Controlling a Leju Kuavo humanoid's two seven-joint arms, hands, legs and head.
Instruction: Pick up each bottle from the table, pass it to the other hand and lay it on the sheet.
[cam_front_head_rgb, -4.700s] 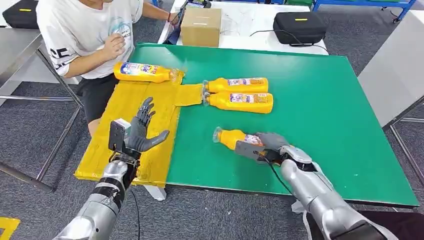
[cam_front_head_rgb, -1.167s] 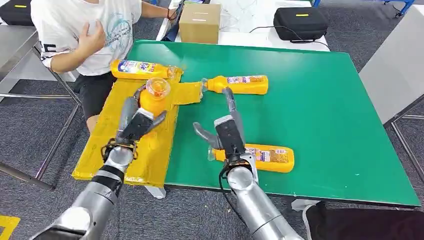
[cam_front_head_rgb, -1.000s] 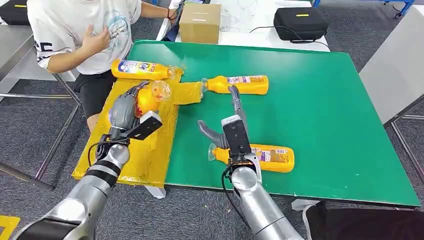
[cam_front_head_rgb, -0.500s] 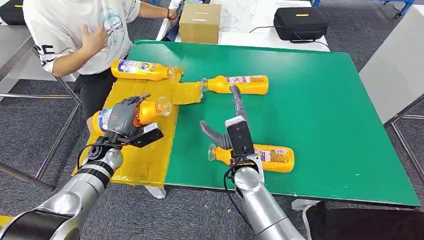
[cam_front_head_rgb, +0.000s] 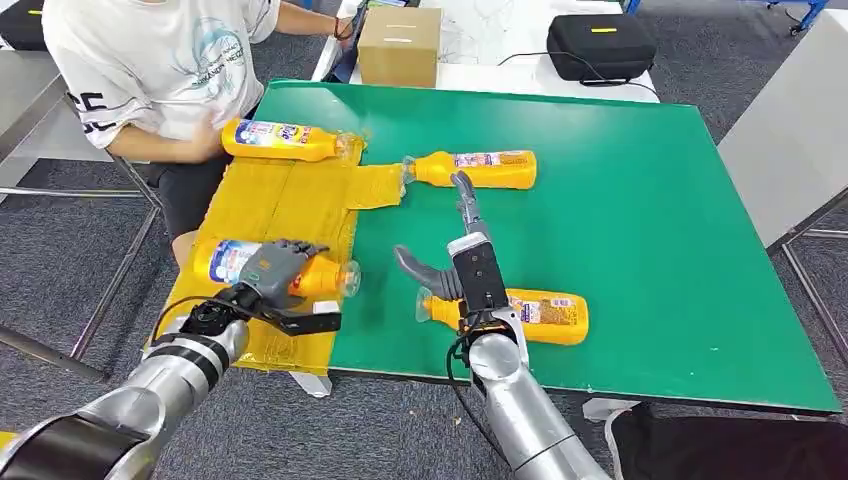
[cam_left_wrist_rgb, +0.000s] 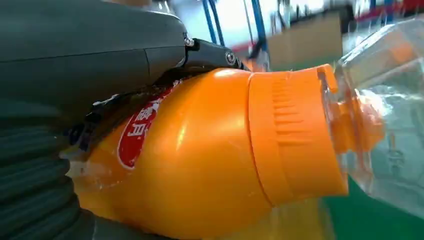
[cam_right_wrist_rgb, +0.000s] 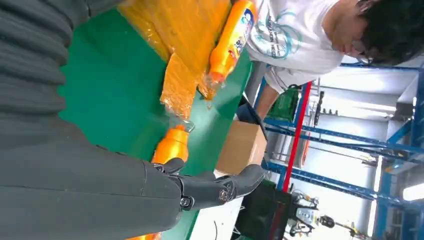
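On the yellow sheet (cam_front_head_rgb: 290, 205), near its front edge, my left hand (cam_front_head_rgb: 268, 275) grasps a bottle (cam_front_head_rgb: 235, 262) lying on its side, clear cap pointing toward the green table (cam_front_head_rgb: 640, 200); I cannot tell if it rests on the sheet. My right hand (cam_front_head_rgb: 462, 255) is raised above the table, released, fingers spread, holding nothing. Below it lies a second bottle (cam_front_head_rgb: 530, 312). A third bottle (cam_front_head_rgb: 480, 168) lies farther back, a fourth bottle (cam_front_head_rgb: 285, 139) at the sheet's far end, by a person (cam_front_head_rgb: 150, 60).
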